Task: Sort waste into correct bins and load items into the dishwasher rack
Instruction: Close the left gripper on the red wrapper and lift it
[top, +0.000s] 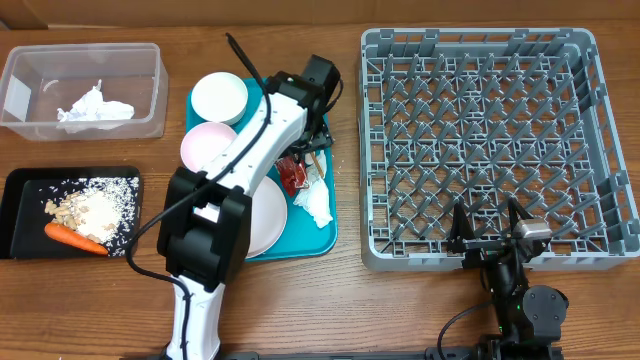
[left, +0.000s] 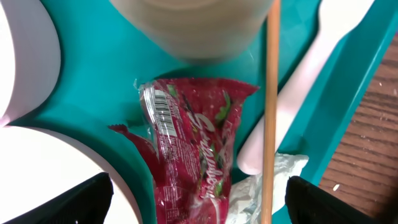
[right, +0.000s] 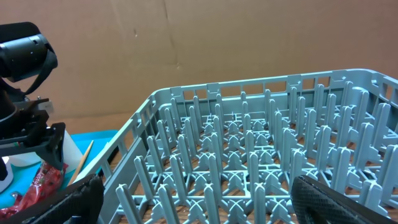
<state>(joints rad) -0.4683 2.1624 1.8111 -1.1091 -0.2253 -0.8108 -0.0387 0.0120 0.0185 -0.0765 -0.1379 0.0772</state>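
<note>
Red wrapper: crumpled red wrapper (left: 194, 155) lies flat on the teal tray (left: 81, 106), centre of the left wrist view, clear of the bins.
Neighbours: a thin wooden stick (left: 271, 106) runs top to bottom just right of the wrapper; the white fork (left: 311, 74) lies right of that; a crumpled napkin (left: 277, 177) shows at the wrapper's lower right; the plate (left: 50, 180) rim crowds its lower left; a blurred pale vessel, likely the white cup (left: 193, 25), sits at the top.
Left gripper: left gripper (left: 199, 198) hangs over the wrapper, jaws spread wide, one tip in each lower corner of its view, holding nothing.
Step in hand: probably picking up the wrapper.
Doing it well: come straight down and close across the wrapper's narrow width, keeping the right finger inside the stick's line so stick and napkin stay behind; avoid the plate rim.
Destination: likely the clear tub (top: 150, 60), upper left of the overhead, which already holds paper; the black tray (top: 20, 215) below it holds scraps and a carrot (top: 75, 237).
Right gripper: right gripper (top: 488, 228), jaws spread and empty, sits at the near edge of the dishwasher rack (top: 480, 140), lower right.
</note>
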